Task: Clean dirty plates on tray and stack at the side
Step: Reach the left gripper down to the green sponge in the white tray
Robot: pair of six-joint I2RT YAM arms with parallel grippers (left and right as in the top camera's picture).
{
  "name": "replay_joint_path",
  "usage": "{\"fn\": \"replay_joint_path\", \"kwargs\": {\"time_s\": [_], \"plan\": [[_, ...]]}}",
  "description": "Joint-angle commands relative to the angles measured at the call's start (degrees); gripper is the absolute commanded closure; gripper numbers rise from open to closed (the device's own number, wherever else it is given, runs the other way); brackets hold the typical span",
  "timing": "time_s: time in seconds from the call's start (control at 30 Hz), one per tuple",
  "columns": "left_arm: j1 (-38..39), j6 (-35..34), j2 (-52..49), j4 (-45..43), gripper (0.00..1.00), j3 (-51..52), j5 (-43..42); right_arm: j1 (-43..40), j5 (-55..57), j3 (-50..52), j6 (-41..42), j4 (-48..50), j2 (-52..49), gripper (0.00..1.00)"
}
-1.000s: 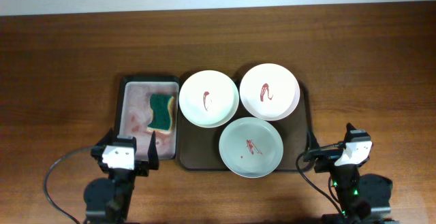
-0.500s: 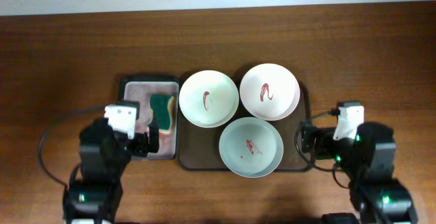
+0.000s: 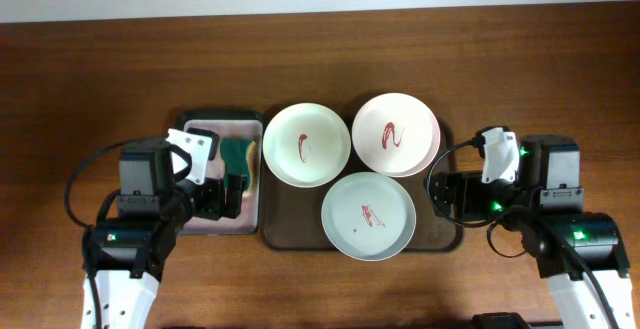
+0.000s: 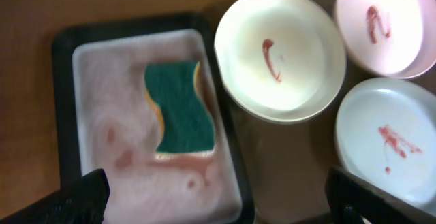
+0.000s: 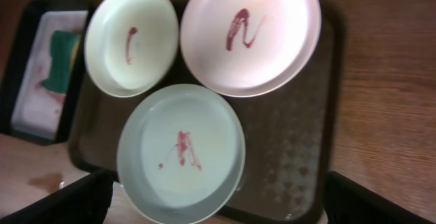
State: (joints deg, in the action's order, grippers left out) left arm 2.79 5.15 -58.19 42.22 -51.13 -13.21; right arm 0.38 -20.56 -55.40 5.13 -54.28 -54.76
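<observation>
Nearest: left gripper [image 3: 222, 197], jaws wide apart and empty, over near end of black basin [image 3: 220, 115]; right gripper [image 3: 452, 197], likewise spread and empty, at right rim of brown tray [image 3: 290, 219]. On tray, pale green plate [image 3: 368, 215] near, cream plate [image 3: 307, 145] far left, pale pink plate [image 3: 395, 134] far right, all 3 streaked with red sauce. Left of tray, green sponge [image 3: 238, 159] in basin's pinkish liquid.

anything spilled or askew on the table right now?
The greenish plate overhangs the near rim of the tray. A small dark spot marks the tabletop beside the tray's corner, possibly a drip. Nothing else stands out.
</observation>
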Motion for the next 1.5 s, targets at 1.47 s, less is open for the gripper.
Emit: {"fn": "replay_joint_path", "kwargs": {"time_s": [1.47], "plan": [[3.8, -3.0, -41.5, -18.2, 0.37, -1.4, 7.8, -0.4, -3.0, -1.2, 0.3, 0.2, -4.9, 0.0]]}}
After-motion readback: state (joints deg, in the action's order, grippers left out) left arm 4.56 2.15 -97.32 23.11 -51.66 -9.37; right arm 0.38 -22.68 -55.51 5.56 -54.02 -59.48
